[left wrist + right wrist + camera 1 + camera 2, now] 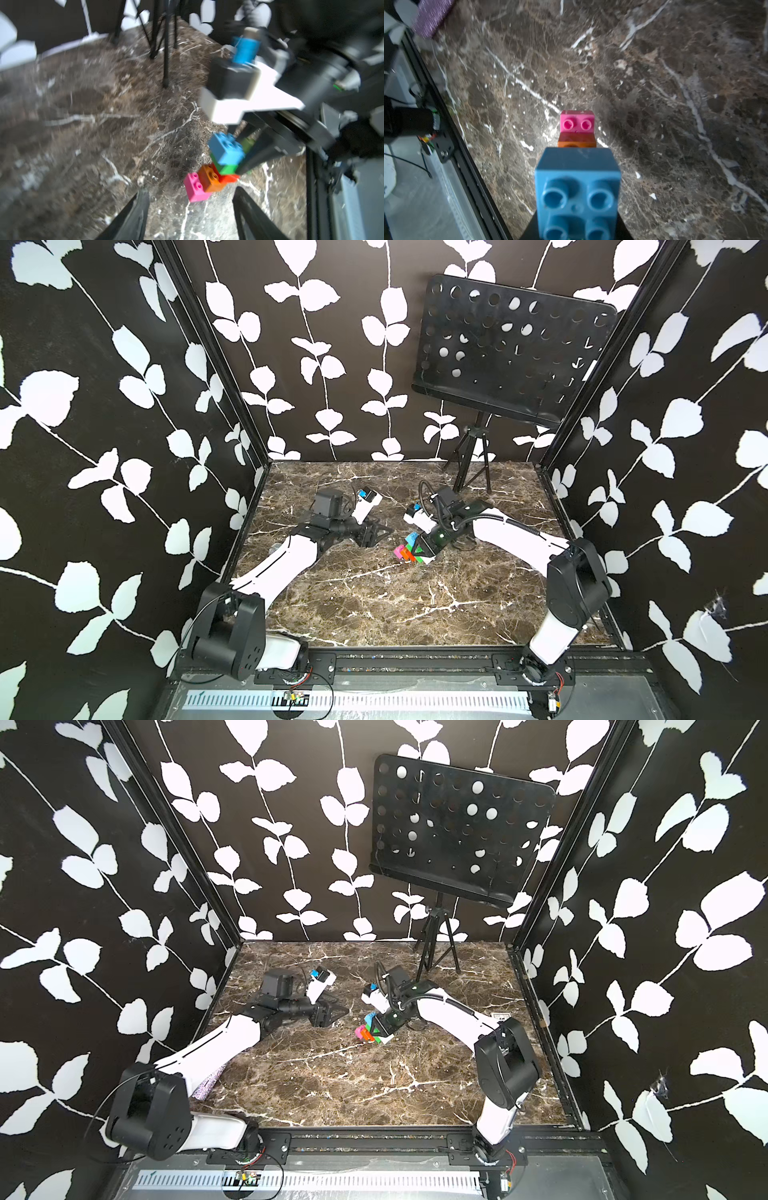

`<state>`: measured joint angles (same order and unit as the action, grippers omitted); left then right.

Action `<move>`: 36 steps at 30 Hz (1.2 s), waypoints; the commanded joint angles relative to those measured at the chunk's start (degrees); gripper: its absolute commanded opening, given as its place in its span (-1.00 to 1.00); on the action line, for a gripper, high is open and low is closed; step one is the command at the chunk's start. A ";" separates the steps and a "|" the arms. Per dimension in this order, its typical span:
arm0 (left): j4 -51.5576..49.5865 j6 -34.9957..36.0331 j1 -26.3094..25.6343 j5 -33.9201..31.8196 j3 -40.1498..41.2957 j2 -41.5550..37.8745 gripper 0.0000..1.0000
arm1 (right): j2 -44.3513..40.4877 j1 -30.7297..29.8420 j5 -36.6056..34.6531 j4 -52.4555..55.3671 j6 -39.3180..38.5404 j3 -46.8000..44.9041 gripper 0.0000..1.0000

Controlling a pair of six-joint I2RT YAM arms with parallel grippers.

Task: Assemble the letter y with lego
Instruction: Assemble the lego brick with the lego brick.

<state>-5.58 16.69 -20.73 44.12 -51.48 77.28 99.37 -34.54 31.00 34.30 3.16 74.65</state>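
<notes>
Seemingly the build is done: the letter y [409,551], blue tip to pink foot, sits in front of the music stand [515,352], clamped at its green crossbar [228,168] by the right gripper [419,549]. Farther out from the stand, the left gripper [380,534] stands partly open and empty, clear of the bricks. Next, I judge, comes a level set-down on the table [374,605] — then a slow release.

Brown marble tabletop [374,605]; black tripod stand [476,434] standing at rear.

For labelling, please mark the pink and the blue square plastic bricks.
pink square plastic brick [577,124]: right wrist view, studded face.
blue square plastic brick [577,187]: right wrist view, studded face.
</notes>
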 commanded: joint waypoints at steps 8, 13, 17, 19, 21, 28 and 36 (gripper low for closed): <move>-10.76 37.78 -3.21 -0.94 -0.19 -1.79 0.56 | -1.98 1.67 10.59 -17.10 18.82 -5.34 -0.58; -4.27 36.44 -7.08 -7.37 0.91 0.13 0.64 | -2.63 1.67 11.46 -21.14 22.35 -6.37 -0.59; -1.31 33.36 -8.77 -9.14 0.44 1.81 0.67 | -3.36 1.67 12.03 -24.11 24.81 -7.62 -0.59; -0.91 32.32 -9.24 -9.14 0.12 2.40 0.67 | -3.70 1.64 12.03 -25.28 25.81 -8.24 -0.59; -0.94 31.36 -9.41 -9.14 -0.24 2.68 0.67 | -4.23 1.67 11.94 -26.17 26.54 -8.65 -0.59; 0.24 28.49 -9.75 -9.14 -0.32 3.84 0.65 | -4.93 1.67 12.72 -30.36 29.78 -9.69 -0.59; 3.08 24.41 -9.85 -10.66 -1.08 5.00 0.64 | -5.13 1.67 13.28 -31.44 30.82 -10.13 -0.59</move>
<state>-4.32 43.46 -30.24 33.28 -51.55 82.19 96.57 -32.73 42.81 5.91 33.04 65.36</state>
